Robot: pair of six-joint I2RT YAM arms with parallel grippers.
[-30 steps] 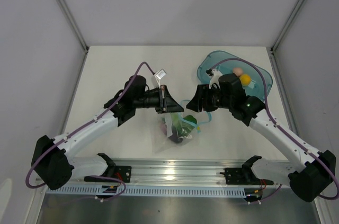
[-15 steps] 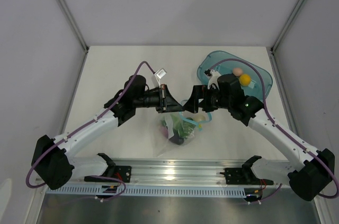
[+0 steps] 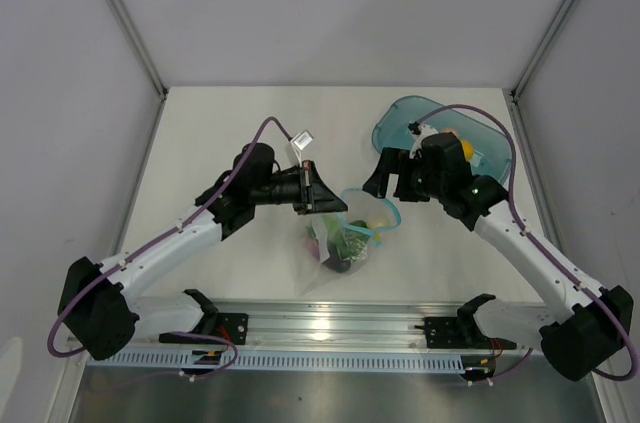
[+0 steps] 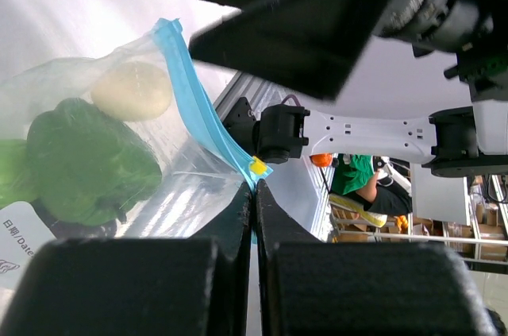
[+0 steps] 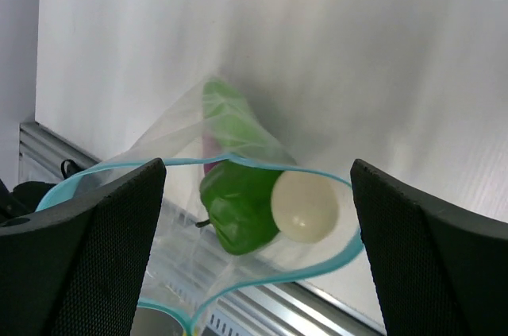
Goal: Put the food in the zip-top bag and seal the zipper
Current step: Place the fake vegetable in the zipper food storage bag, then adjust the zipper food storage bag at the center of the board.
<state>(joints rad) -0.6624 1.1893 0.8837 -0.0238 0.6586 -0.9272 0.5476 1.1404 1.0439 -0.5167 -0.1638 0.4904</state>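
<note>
The clear zip-top bag (image 3: 335, 248) lies between the arms, its mouth held open. My left gripper (image 3: 336, 201) is shut on the bag's light-blue zipper (image 4: 190, 106) beside the yellow slider (image 4: 257, 165). In the bag lie a green pepper (image 5: 238, 201), a pale egg-shaped piece (image 5: 305, 205) and a purple piece (image 3: 338, 263). My right gripper (image 3: 385, 183) is open and empty, above and to the right of the bag's mouth (image 5: 258, 245). The yellow-orange fruit (image 3: 463, 148) sits in the teal tub (image 3: 395, 123) behind the right wrist.
The teal tub stands at the back right, partly under the right arm. A small white tag (image 3: 301, 140) lies behind the left wrist. The metal rail (image 3: 330, 328) runs along the near edge. White walls close in both sides.
My right gripper has drawn back and to the right, away from the bag's mouth toward the tub. The left gripper has kept its hold on the zipper strip.
</note>
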